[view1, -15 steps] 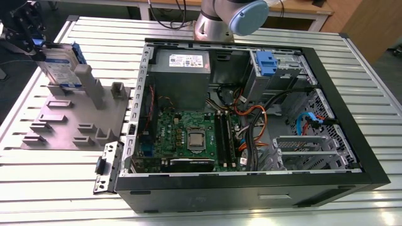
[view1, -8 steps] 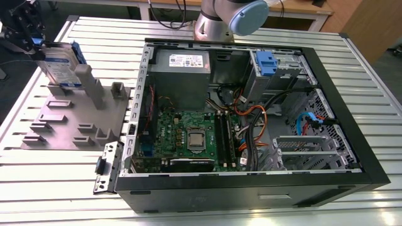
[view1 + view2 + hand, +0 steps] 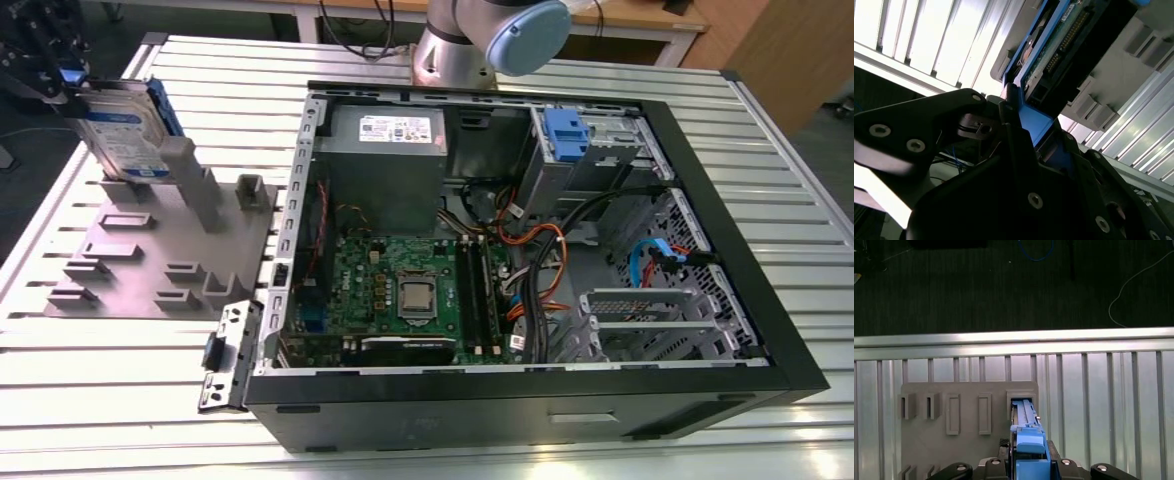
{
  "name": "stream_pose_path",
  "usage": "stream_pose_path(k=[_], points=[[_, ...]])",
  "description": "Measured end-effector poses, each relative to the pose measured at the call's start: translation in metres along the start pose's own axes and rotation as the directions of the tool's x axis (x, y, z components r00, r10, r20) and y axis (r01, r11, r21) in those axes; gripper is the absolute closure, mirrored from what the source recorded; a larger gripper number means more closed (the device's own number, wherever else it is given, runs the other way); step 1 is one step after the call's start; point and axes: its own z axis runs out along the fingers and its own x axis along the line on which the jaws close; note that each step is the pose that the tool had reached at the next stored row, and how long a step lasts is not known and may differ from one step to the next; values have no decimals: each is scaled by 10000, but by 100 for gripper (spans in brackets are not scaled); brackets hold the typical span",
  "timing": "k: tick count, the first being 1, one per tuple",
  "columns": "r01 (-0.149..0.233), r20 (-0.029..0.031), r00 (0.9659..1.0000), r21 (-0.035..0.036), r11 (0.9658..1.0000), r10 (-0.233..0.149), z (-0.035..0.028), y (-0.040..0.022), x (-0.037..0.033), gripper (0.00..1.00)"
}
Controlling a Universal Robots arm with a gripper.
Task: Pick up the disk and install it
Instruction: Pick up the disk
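Silver-and-blue disk (image 3: 123, 135) stands upright in the grey fixture (image 3: 134, 265), on the exterior view's left, beside the PC case (image 3: 534, 405). Gripper (image 3: 1034, 125) looks clamped on its blue rail. Pickup stage, I'd say; freeing it needs a straight pull.

An open computer case (image 3: 507, 405) sat on the slatted counter (image 3: 120, 400); a grey slotted fixture (image 3: 140, 265) lay at its 9 o'clock.
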Motion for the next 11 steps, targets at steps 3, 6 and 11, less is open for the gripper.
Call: stream_pose_path(k=[3, 6, 11], points=[[0, 0, 10000, -2, 10000, 0, -7, 0, 0, 64], [0, 0, 10000, -2, 10000, 0, -25, 0, -1, 64], [0, 1, 10000, 0, 10000, 0, -47, 0, -1, 64]])
